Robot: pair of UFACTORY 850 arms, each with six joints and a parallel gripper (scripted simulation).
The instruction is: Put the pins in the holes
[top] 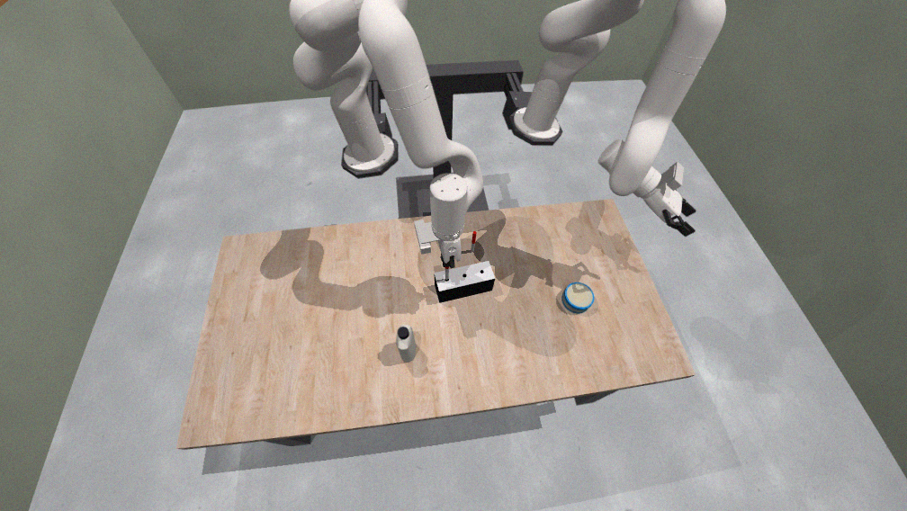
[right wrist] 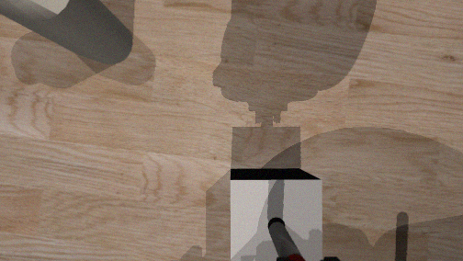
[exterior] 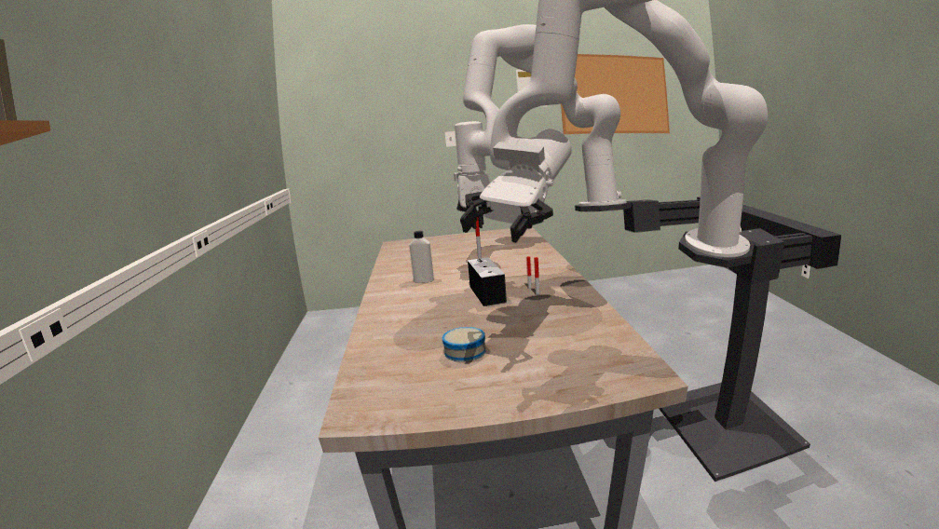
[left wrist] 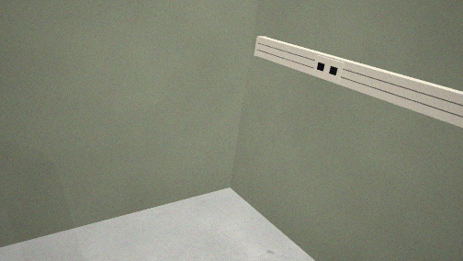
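Note:
The block [top: 466,291] [exterior: 486,285] [right wrist: 248,202], black with a white top, stands mid-table. My right gripper [top: 448,262] [exterior: 477,213] is shut on a pin [top: 446,273] [exterior: 478,247] [right wrist: 284,243], upright with its red end up, above the block's end hole farthest from the exterior camera. The pin's grey lower end is at that hole's mouth; how deep is unclear. The other two holes are empty. Two more red-topped pins [exterior: 528,265] [exterior: 537,267] stand beside the block. My left gripper [top: 690,220] [exterior: 490,231] is open and empty, high off the table's end.
A grey bottle [top: 406,345] [exterior: 421,263] [right wrist: 92,41] with a black cap stands on the side of the block away from the arm bases. A round blue-rimmed tin [top: 579,297] [exterior: 464,345] lies toward the left arm's end of the table. The left wrist view shows only walls and floor.

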